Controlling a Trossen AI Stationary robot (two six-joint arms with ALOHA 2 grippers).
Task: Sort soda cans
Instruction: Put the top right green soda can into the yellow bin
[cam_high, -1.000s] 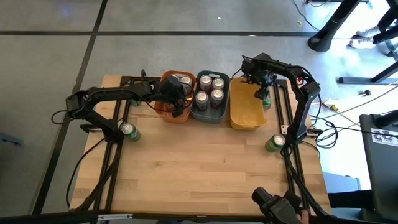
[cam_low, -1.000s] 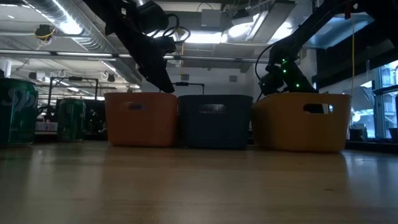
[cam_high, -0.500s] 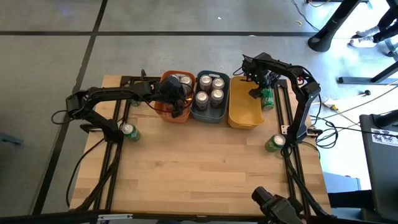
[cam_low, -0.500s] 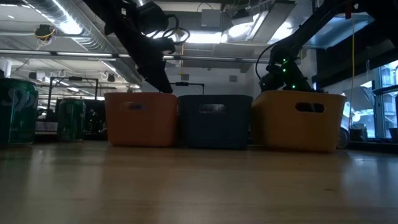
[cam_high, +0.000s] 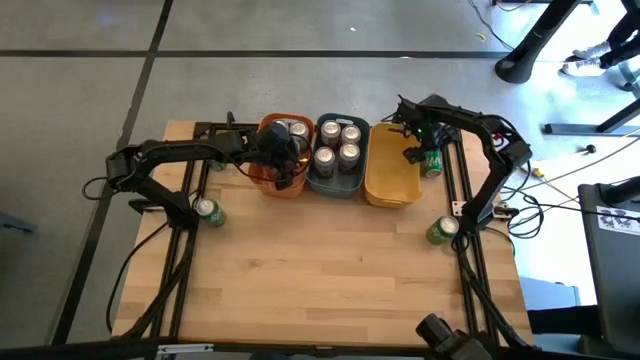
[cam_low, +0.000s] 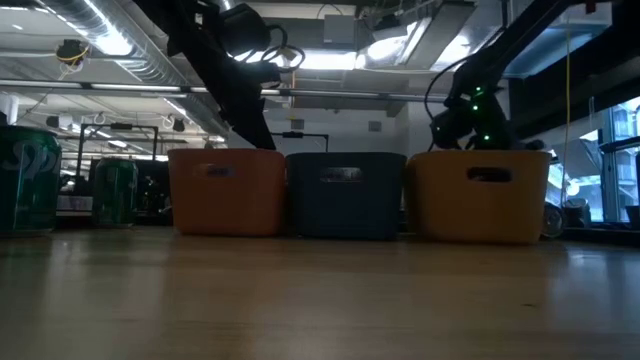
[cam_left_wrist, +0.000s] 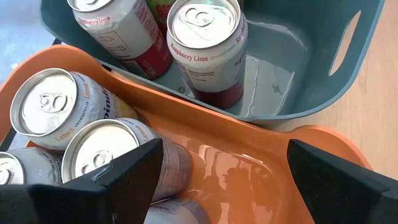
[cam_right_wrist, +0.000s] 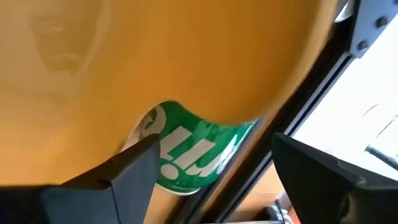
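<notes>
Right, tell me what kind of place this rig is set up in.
Probably a robotics lab or workshop: exposed ceiling ducts and strip lights overhead, a bare concrete floor around the wooden table, and loose cables trailing beside it.

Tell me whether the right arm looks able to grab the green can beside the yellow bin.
Probably yes: the right gripper, partly open, hangs right over the green can, though the yellow bin wall crowds one side.

Ceiling lights glare (low view dim).
</notes>
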